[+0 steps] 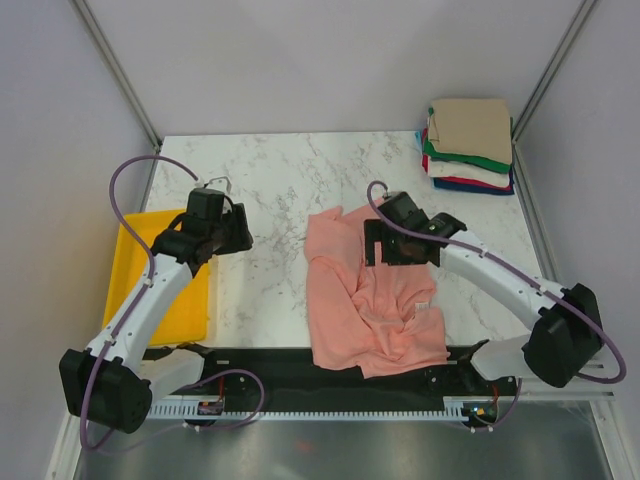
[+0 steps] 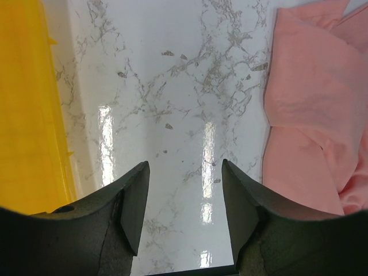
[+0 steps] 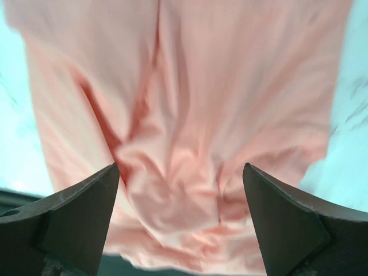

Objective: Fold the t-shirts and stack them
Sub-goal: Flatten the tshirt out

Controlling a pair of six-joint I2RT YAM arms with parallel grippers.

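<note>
Right gripper point(image 3: 181, 172): jaws spread wide, nothing between them, poised over the crumpled salmon-pink t-shirt point(image 1: 365, 300), which lies near the front edge of the table point(image 1: 290, 170), centre-right. Left gripper point(image 2: 184, 167): partly spread, empty, above bare marble between yellow tray point(image 1: 165, 290) and shirt. Folded t-shirts point(image 1: 470, 145) stacked in the far right corner.

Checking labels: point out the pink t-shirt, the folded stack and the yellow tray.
pink t-shirt point(image 1: 355, 290): top external view, middle of the crumpled body.
folded stack point(image 1: 470, 130): top external view, tan shirt on top.
yellow tray point(image 1: 192, 305): top external view, bare floor near its right wall.
</note>
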